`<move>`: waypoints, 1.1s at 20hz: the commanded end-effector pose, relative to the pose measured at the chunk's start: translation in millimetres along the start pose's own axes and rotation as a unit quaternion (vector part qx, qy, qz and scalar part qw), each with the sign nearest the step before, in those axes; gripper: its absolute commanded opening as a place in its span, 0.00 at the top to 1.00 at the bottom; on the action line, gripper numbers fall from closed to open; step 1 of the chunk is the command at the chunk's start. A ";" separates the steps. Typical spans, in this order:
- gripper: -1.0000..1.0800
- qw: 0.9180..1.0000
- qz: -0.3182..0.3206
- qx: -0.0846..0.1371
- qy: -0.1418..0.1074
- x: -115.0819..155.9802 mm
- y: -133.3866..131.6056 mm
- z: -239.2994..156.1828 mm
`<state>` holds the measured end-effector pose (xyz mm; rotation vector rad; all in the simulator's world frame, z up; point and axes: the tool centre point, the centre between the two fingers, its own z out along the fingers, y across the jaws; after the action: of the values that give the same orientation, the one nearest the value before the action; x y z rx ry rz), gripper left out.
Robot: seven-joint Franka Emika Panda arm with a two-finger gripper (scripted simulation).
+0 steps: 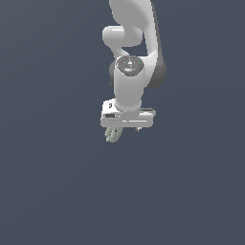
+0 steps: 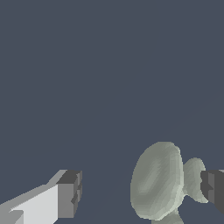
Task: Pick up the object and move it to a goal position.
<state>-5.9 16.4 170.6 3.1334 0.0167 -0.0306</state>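
Grey-green object (image 2: 159,181) half-hidden under gripper (image 1: 125,129)

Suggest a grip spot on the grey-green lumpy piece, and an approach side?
Probably the narrow waist between the big rounded lobe and the smaller knob of the object: the bulges either side should stop slipping. Come from above, as the hand sits now, fingers straddling it; one fingertip is already beside the knob, the other stands well off.

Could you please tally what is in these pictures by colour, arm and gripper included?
Pale grey-green: 1, the object, beside one pad.
White: 1, the robot arm with its gripper.
Dark grey: 2, the finger pads.
Total: 4.
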 end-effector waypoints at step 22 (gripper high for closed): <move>0.04 1.000 0.022 0.007 0.008 -2.3 2.2 -9.4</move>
<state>-6.0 16.5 181.6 3.1474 -0.0243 -0.0061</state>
